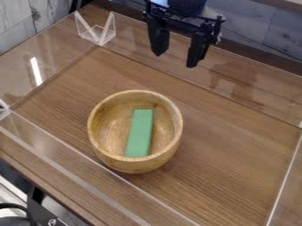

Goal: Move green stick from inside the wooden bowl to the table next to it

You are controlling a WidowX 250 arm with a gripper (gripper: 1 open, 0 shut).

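So the green stick (140,132) is lying in the wooden bowl (99,141) on the table (224,163), black gripper (177,55) up top with fingers spread wide, arm cropped off by the frame, bottom-left cable bits hard to make out

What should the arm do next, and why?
Probably move the open gripper over toward the wooden bowl and line up above the green stick, since the stick lies inside the bowl and the gripper hangs away from it.
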